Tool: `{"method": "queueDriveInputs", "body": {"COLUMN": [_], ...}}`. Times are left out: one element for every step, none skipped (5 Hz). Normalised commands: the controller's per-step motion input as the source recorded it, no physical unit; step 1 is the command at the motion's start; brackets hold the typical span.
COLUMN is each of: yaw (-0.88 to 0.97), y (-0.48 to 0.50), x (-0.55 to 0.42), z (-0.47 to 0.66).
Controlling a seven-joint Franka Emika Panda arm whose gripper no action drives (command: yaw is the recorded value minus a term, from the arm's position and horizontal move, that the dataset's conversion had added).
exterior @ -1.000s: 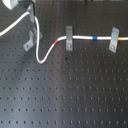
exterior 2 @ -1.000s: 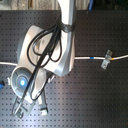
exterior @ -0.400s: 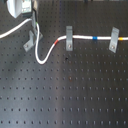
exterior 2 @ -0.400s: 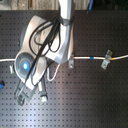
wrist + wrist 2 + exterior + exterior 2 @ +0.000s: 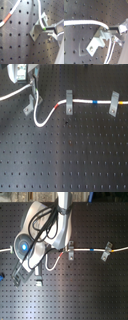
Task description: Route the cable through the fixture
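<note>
The white cable [image 5: 45,118] runs from the first exterior view's left edge to my gripper [image 5: 32,88]. From there it loops down and passes the red band [image 5: 58,108] and the blue band [image 5: 95,101]. My gripper is shut on the cable just above the slanted grey fixture [image 5: 28,107]. In the first wrist view the cable [image 5: 40,15] crosses the fixture's [image 5: 37,29] upper tab into my gripper [image 5: 47,29]. The second wrist view shows the cable [image 5: 81,23], the fixture [image 5: 96,43] and my gripper [image 5: 111,30]. I cannot tell whether the cable sits inside the fixture.
Two upright grey clips [image 5: 68,102] [image 5: 114,104] hold the cable further right on the black perforated board [image 5: 75,159]. In the second exterior view the arm [image 5: 47,227] covers the gripper; the clips [image 5: 70,251] [image 5: 105,253] show beside it.
The arm's wrist has moved up in the second exterior view, still holding the cable. In the first exterior view the fixture now shows clearly below the gripper.
</note>
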Motion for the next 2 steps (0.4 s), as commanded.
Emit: {"method": "queueDriveInputs", "body": {"yaw": [0.42,0.31], "y": [-0.135,-0.078], "x": [-0.341,-0.395], "z": [0.01,-0.03]}}
